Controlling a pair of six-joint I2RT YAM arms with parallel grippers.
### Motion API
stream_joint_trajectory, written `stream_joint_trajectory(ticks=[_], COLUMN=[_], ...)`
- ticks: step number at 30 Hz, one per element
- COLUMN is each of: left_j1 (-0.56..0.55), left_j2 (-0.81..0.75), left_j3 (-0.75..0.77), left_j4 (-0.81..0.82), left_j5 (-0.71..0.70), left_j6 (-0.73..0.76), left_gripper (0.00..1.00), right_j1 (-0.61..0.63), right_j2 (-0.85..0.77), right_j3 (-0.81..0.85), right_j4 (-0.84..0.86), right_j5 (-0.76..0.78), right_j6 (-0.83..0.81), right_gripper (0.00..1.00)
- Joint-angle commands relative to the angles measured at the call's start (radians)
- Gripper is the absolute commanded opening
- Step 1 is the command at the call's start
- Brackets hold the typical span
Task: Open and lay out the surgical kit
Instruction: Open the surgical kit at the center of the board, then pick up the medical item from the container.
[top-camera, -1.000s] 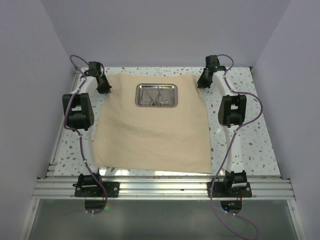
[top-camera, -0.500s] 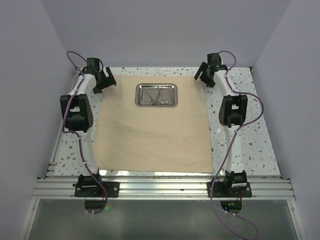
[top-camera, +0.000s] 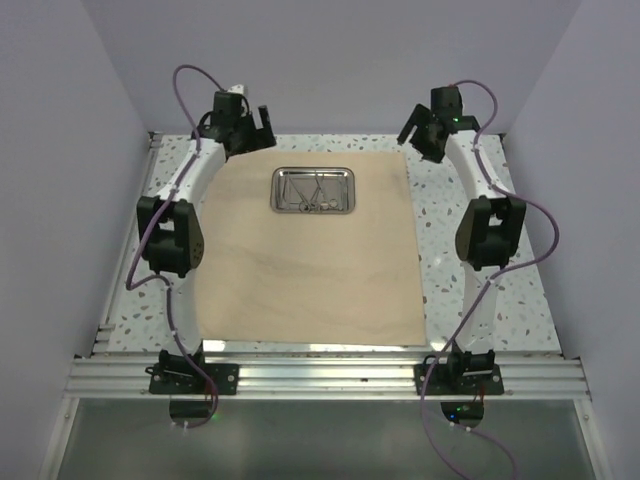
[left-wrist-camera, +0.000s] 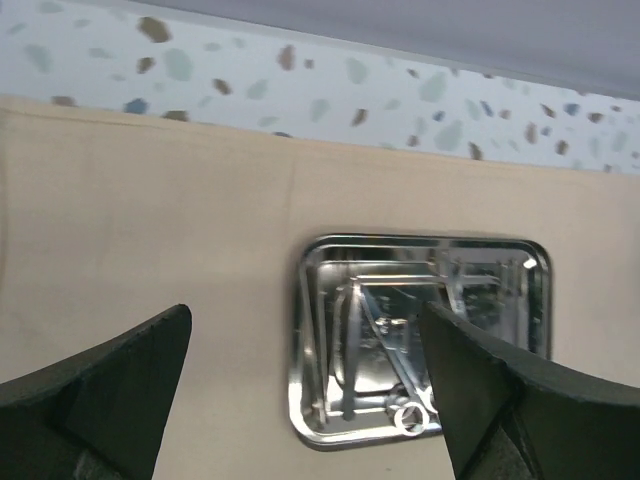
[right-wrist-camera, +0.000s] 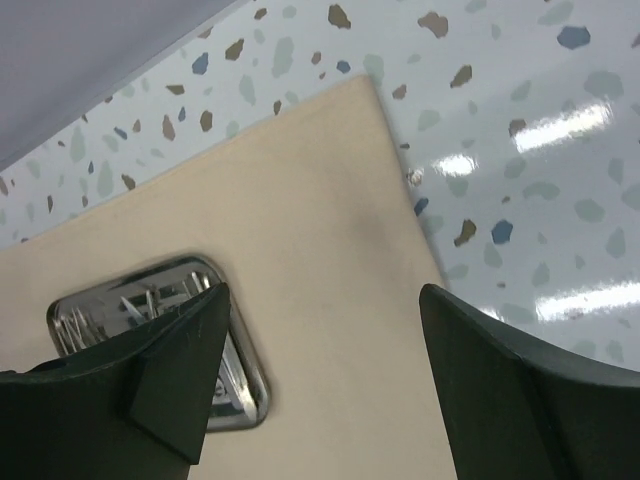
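The surgical kit lies spread on the table: a tan cloth wrap (top-camera: 310, 255) flat, with a shiny steel tray (top-camera: 313, 190) on its far middle. Silver forceps and tweezers (top-camera: 312, 195) lie inside the tray. My left gripper (top-camera: 252, 125) hangs open above the cloth's far left corner, holding nothing. My right gripper (top-camera: 418, 135) hangs open above the far right corner, also holding nothing. In the left wrist view the tray (left-wrist-camera: 325, 330) sits between the open fingers (left-wrist-camera: 110, 385) with the instruments (left-wrist-camera: 395, 350) in it. In the right wrist view the cloth (right-wrist-camera: 320, 300) fills the gap, the tray (right-wrist-camera: 250, 385) at the left.
Speckled tabletop (top-camera: 480, 310) borders the cloth on both sides and at the back. Purple walls enclose the table on three sides. An aluminium rail (top-camera: 320, 378) carries both arm bases along the near edge. Purple cables loop beside each arm.
Both grippers let go of the cloth's far corners, opened and rose away toward the back. The cloth now lies flatter, its far edge straightened.
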Motion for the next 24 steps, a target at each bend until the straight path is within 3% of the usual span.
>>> stream_joint_trajectory(ticks=[1, 2, 4, 5, 8, 10, 14, 15, 17, 20, 22, 24], left_j1=[-0.038, -0.015, 0.056, 0.056, -0.022, -0.028, 0.045, 0.036, -0.010, -0.019, -0.025, -0.070], left_j2=[-0.150, -0.131, -0.058, -0.067, -0.174, -0.183, -0.128, -0.143, -0.186, -0.131, -0.061, -0.021], left_j3=[-0.095, -0.127, -0.167, -0.181, -0.145, -0.086, -0.192, -0.219, -0.261, -0.197, -0.101, -0.007], left_j4=[0.141, 0.153, 0.170, 0.176, 0.142, 0.113, 0.243, 0.312, 0.338, 0.329, 0.265, 0.141], left_j5=[0.071, 0.137, 0.455, 0.441, 0.098, 0.009, 0.260, 0.251, 0.176, 0.257, 0.279, 0.164], left_j6=[-0.005, -0.045, -0.085, -0.084, 0.056, 0.034, -0.185, -0.185, -0.117, -0.115, -0.122, -0.083], left_gripper=[0.99, 1.00, 0.97, 0.97, 0.99, 0.99, 0.99, 0.99, 0.99, 1.00, 0.99, 0.99], right_j1=[0.000, 0.006, 0.011, 0.015, 0.024, 0.040, 0.127, 0.144, 0.149, 0.150, 0.149, 0.149], right_j2=[-0.163, -0.220, -0.268, -0.288, -0.378, -0.455, -0.617, -0.653, -0.743, -0.838, -0.865, -0.889], right_j3=[-0.173, -0.223, -0.352, -0.383, -0.518, -0.567, -0.725, -0.795, -0.849, -0.963, -1.009, -1.035], right_j4=[-0.043, -0.045, -0.045, -0.051, -0.068, -0.079, -0.041, -0.024, -0.031, -0.039, -0.066, -0.102], right_j5=[-0.031, -0.028, -0.026, -0.022, 0.023, 0.076, 0.184, 0.281, 0.275, 0.253, 0.235, 0.192], right_j6=[0.023, 0.023, 0.011, 0.001, -0.043, -0.064, -0.121, -0.088, -0.084, -0.109, -0.108, -0.100], right_gripper=[0.80, 0.80, 0.80, 0.80, 0.81, 0.82, 0.87, 0.91, 0.98, 0.99, 0.99, 0.98])
